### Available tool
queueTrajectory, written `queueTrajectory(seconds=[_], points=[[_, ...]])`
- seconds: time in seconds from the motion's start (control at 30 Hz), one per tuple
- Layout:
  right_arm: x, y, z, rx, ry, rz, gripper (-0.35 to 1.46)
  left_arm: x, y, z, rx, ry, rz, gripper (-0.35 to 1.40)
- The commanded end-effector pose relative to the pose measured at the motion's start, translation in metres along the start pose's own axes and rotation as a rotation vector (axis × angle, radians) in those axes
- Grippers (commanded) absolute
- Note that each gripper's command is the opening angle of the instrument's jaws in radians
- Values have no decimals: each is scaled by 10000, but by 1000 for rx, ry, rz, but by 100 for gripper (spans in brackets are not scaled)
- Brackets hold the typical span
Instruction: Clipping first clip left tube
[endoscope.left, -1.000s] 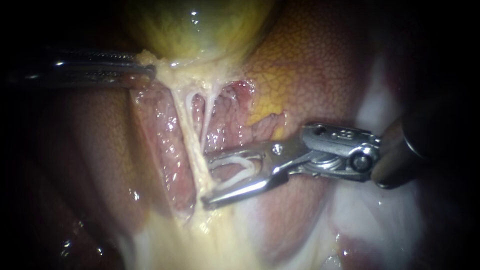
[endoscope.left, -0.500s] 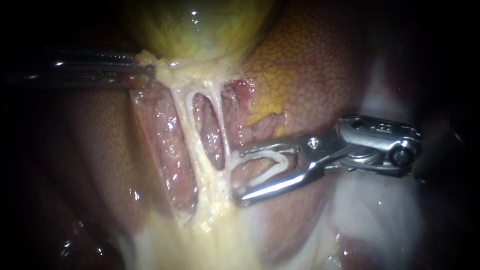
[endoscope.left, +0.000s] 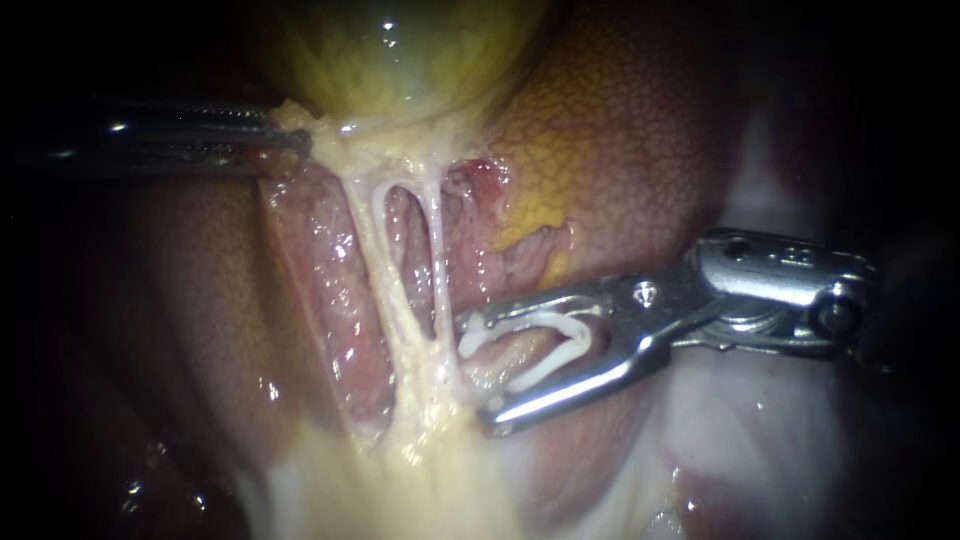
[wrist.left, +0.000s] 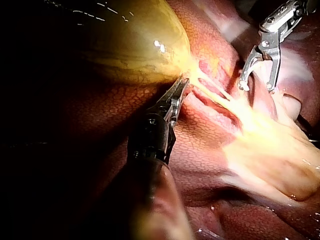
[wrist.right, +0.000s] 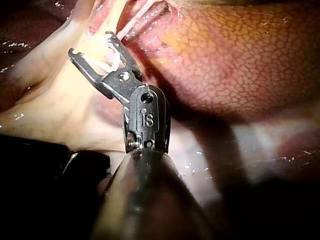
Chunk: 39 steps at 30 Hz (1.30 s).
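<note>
The left tube (endoscope.left: 386, 262) is a thin, glistening, cream-white strand that runs from the neck of the gallbladder (endoscope.left: 400, 50) down to a mass of pale yellow fat (endoscope.left: 420, 470). It sits near the middle of the endoscope view, stretched taut over pink, wet tissue. Just beside it runs the right tube (endoscope.left: 438, 255), equally thin and pale. The 2 tubes join at the top and again at the bottom, with a narrow slit-like window between them. That makes 2 tubes, 1 gallbladder, 1 clip and 2 instruments. The liver (endoscope.left: 620, 130), mottled red-brown with a yellow patch, lies behind and to the right. The left instrument (endoscope.left: 300, 145) comes in flat from the left, and its jaws are clamped on the pale tissue (endoscope.left: 330, 140) at the gallbladder's neck, above the tubes. The right instrument (endoscope.left: 478, 372) comes in from the right with its 2 jaws standing wide apart. The clip (endoscope.left: 540, 322), white and bent into an open U, is seated between them with 1 leg along each jaw. The upper jaw's tip and the clip's free end lie just beside the right tube, on the side away from the left tube. Neither tube is between the jaws. The right wrist view shows the same spread jaws with the white clip inside them, their tips over the pale fat.
</note>
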Motion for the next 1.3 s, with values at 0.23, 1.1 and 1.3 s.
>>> queueTrajectory(seconds=[0.23,1.1,1.3], points=[[-6,8,14,-1,4,-2,46,0,0,0,0,0,0,-35],[-27,41,24,-15,8,-19,48,0,0,2,-1,0,0,-35],[-31,48,25,-18,7,-22,48,0,0,2,-1,0,0,-35]])
